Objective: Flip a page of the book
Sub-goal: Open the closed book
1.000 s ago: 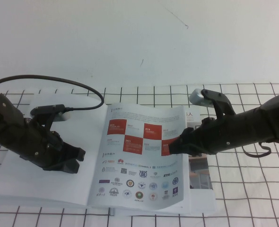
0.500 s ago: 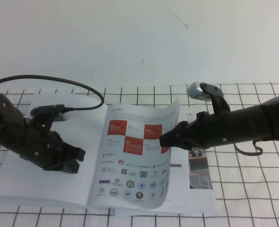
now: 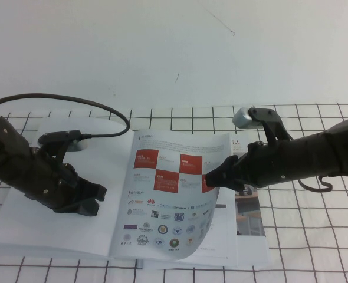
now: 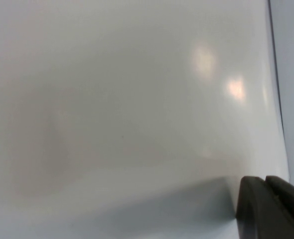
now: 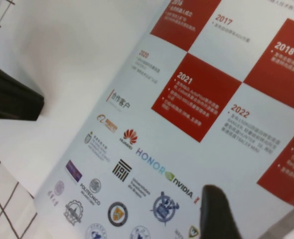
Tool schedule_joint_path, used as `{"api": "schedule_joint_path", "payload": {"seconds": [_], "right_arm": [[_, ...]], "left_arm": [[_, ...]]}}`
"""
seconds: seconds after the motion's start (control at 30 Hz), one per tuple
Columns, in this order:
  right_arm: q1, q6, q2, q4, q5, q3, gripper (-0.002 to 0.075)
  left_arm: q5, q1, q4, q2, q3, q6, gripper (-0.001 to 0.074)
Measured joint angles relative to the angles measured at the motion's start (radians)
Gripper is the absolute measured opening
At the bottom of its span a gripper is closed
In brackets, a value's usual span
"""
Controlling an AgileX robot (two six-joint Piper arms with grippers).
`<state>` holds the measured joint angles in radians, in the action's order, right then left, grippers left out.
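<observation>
right gripper (image 3: 212, 180) at the page's (image 3: 174, 200) outer edge
fingers spread, touching the edge; the page bows up off the book (image 3: 248, 221). left gripper (image 3: 85, 200), fingers pressed together, rests on the blank left sheet (image 3: 38, 227); bare grid table (image 3: 315, 236) lies to the right.

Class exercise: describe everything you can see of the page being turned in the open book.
The page is a thin, glossy white sheet with red checker squares above rows of small logos. Its outer edge curls up off the book, where the right hand meets it; its inner edge stays at the spine. The left hand rests on the blank facing sheet.
</observation>
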<state>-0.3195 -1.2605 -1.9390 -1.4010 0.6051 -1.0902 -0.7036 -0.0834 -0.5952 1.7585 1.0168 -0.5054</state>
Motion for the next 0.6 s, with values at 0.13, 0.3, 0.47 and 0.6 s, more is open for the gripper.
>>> {"api": "schedule_joint_path", "payload": {"seconds": [0.13,0.3,0.47,0.6], "right_arm": [[0.0,0.012,0.0,0.0,0.004,0.0,0.0369],[0.0,0.0,0.0,-0.039,0.036,0.0,0.0368],[0.0,-0.034,-0.005,-0.072,0.046,0.0,0.0368],[0.0,-0.04,-0.047,-0.077,0.048,0.0,0.0368]], "left_arm": [[0.0,0.0,0.0,0.0,0.0,-0.002,-0.0002],[-0.002,0.0,0.0,0.0,0.0,-0.002,-0.0002],[-0.013,0.0,0.0,0.0,0.0,-0.005,-0.0002],[-0.017,0.0,0.0,0.0,0.0,-0.005,-0.0002]]}}
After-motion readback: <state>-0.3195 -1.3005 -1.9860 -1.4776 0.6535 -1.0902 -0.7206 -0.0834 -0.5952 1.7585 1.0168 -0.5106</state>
